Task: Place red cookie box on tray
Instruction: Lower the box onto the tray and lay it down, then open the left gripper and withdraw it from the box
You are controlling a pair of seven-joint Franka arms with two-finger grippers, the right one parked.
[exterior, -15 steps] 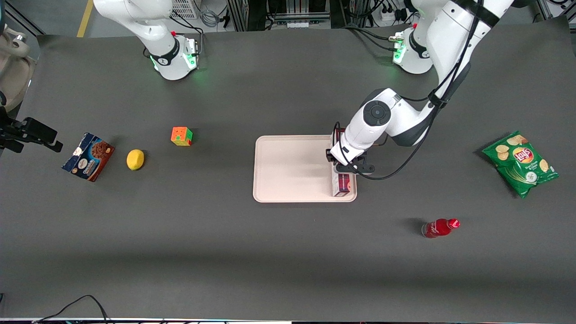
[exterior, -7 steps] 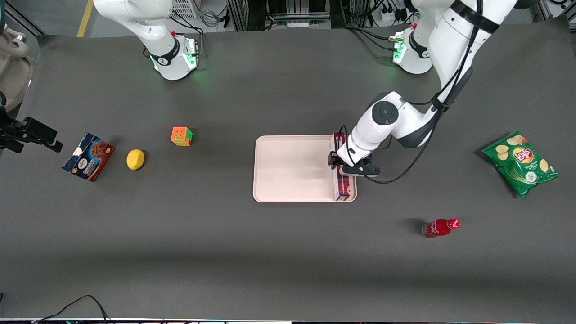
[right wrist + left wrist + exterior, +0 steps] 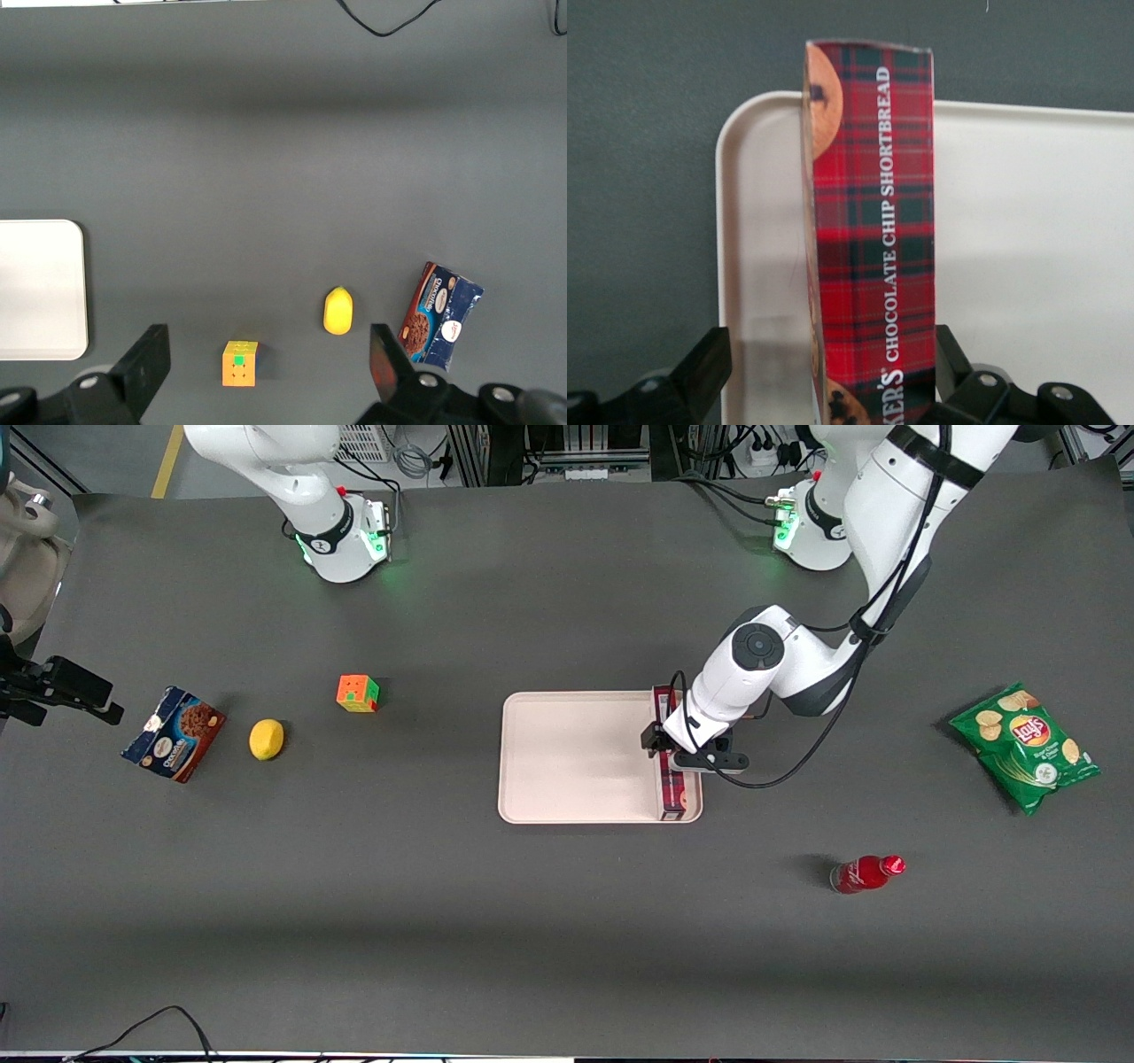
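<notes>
A dark grey mat covers the long table (image 3: pixel 549 921), with racks and cabling along its edge nearest my base. Going left to right in the front view: a dark-blue cookie box (image 3: pixel 174 732) lies toward the parked arm's end, then a lemon (image 3: pixel 267 739) and a colour cube (image 3: pixel 357 693), all well apart from my work. The tray (image 3: pixel 567 757) sits about mid-table. The red cookie box (image 3: pixel 671 779) stands on a narrow side along the tray's edge toward my arm's end, running nearly the length of that edge, inside the rim as far as I can see. My gripper (image 3: pixel 684 746) is over the middle of the box. In my wrist view the fingers (image 3: pixel 700 367) stand apart on either side of the box: one shows a clear gap, the other sits close against the tartan face and I cannot tell whether it touches. Past the tray come a red bottle (image 3: pixel 866 873) lying on its side and a green chip bag (image 3: pixel 1026 746).

I judge the placing done: the box appears to rest on the tray with my grip let go. What is left is to lift clear without nudging a tall, thin box that could tip.
</notes>
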